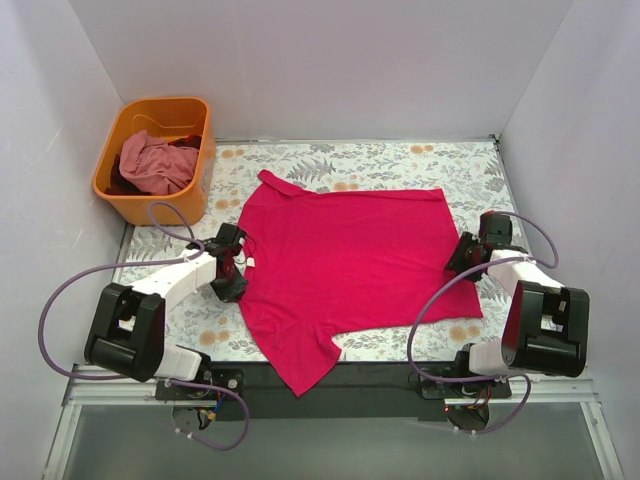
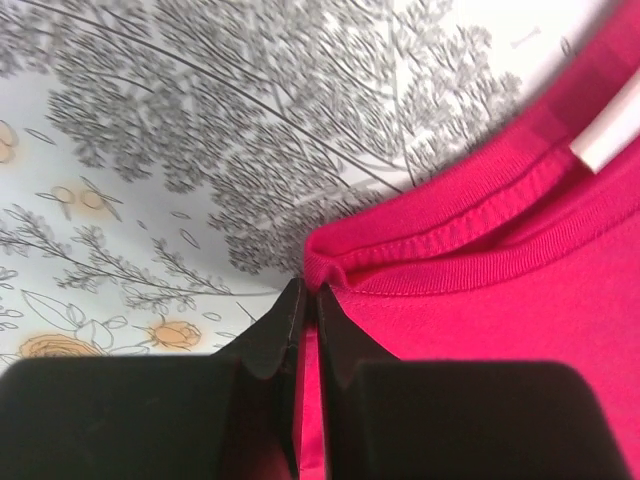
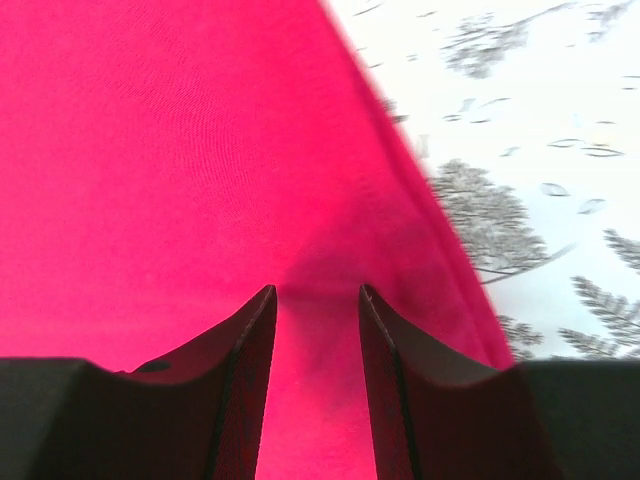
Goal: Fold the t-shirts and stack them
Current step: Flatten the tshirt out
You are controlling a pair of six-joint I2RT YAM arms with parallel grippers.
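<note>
At the bottom of the top view the two arm bases sit on a dark strip along the near edge of the desk [image 1: 400, 165], which is covered in a cloth printed with grey leaves and orange flowers. One sleeve [image 1: 300, 372] of the crimson shirt [image 1: 350, 260] reaches down over that edge onto the dark strip.

The rest of the crimson shirt lies spread flat across the middle of the frame. Its neck points left, its hem points right, and its other sleeve points toward the upper left.

The left gripper [image 1: 232, 262] is at the left edge of the shirt, by the neck. In the left wrist view the left gripper [image 2: 310, 292] has its fingers pressed together on the collar [image 2: 440, 240], with a sliver of crimson cloth caught between them. The collar puckers just above the tips. A white label [image 2: 610, 140] shows at the upper right of that view, and the printed desk [image 2: 200, 150] fills the upper left.

The right gripper [image 1: 465, 250] is at the right side of the shirt, near the hem. In the right wrist view the right gripper [image 3: 317, 292] has its fingers spread, with plain crimson shirt [image 3: 180, 150] between and around them. The cloth edge runs diagonally just to their right, and bare desk [image 3: 560, 150] lies beyond it. Whether the tips press the cloth cannot be told.

Farthest off, at the upper left of the top view, an orange basket [image 1: 150, 208] stands beside the desk's far corner. The pale shirt [image 1: 155, 165] is crumpled inside it on top of something dark.
</note>
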